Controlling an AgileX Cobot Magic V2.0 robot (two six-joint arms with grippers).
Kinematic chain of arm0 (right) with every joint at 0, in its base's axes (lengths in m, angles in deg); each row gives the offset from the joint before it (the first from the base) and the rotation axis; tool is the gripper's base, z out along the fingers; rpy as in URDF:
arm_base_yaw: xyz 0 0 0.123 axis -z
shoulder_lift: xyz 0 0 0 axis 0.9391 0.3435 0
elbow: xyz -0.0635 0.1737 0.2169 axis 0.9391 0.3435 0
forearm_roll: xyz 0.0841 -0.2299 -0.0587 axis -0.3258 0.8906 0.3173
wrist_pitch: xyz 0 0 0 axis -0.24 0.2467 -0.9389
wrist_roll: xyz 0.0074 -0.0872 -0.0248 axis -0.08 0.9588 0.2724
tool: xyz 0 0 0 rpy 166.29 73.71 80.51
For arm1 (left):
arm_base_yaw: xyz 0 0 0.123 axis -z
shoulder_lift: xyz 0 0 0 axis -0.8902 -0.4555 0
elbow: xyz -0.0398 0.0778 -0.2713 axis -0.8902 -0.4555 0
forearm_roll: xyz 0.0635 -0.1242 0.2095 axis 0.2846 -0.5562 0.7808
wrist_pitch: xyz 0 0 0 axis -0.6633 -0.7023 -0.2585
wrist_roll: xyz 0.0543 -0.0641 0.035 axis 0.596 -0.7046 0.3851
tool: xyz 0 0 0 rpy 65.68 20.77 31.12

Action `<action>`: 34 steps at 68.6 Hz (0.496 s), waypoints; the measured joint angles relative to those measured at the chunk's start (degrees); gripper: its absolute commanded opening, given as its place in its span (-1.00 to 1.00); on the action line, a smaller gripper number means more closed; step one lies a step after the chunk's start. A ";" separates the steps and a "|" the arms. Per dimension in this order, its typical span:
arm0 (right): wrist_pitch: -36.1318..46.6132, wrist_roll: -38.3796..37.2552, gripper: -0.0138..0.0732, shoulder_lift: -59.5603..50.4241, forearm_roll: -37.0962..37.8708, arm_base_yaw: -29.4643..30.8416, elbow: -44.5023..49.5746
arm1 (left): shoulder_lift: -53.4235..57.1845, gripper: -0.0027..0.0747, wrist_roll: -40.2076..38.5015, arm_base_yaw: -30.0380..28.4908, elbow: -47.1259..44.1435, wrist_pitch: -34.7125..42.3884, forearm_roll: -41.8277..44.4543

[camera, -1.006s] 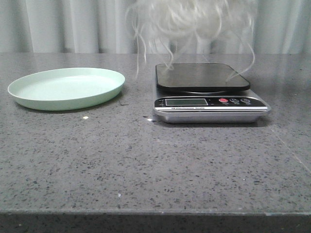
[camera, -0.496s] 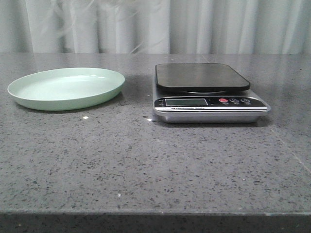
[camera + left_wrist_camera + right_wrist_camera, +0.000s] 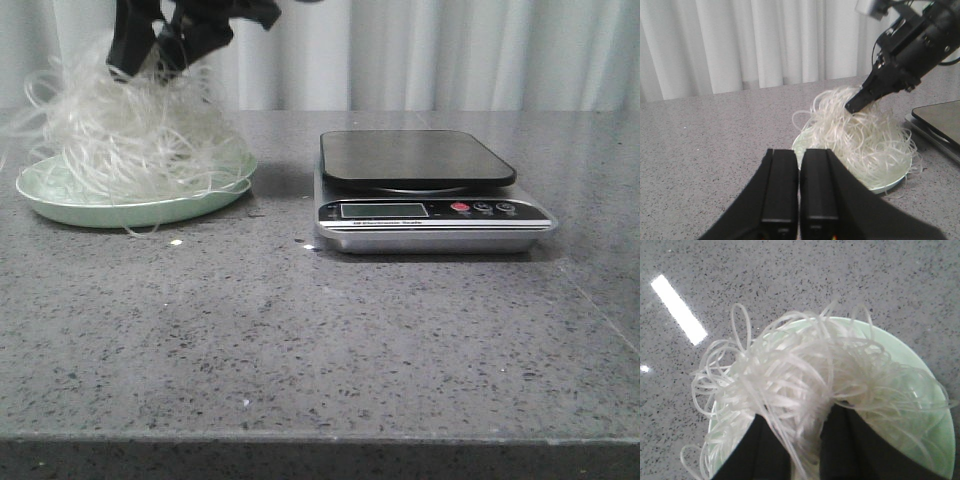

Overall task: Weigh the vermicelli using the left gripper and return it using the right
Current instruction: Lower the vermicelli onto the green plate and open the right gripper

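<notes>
Grey speckled table (image 3: 300,340), front view: scale (image 3: 430,190) at centre-right, platter bare; pale green plate (image 3: 130,212) at left, now loaded.

Vermicelli (image 3: 125,135) over and on the plate, lower strands resting in the dish, a few loops spilling past the near rim toward the table. Pinched at the top by the right gripper (image 3: 165,45), fingers narrow around a tuft of strands; same grip visible in the right wrist view, strands (image 3: 805,390) running between the two dark fingers above the plate (image 3: 920,390).

Left gripper (image 3: 799,185) parked short of the plate, fingers pressed together, holding nothing.

Step in hand, by judgement: return of the bundle to the plate, nearly complete. For a clean finish: lower until the mass sits slack on the dish, open wide, then lift straight up and slowly. Springy loops likely to catch on the fingers and drag the bundle off. Overhanging loops at the rim worth watching.

Against half a second before: plate then bare, no gripper in the front view, only faint streaks of strands at upper left; bundle and gripper now at the plate. Scale unchanged.
</notes>
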 measured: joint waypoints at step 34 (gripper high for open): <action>-0.05 0.00 0.12 1.46 0.00 0.00 0.00 | 0.00 -0.58 0.00 0.00 0.00 0.00 0.00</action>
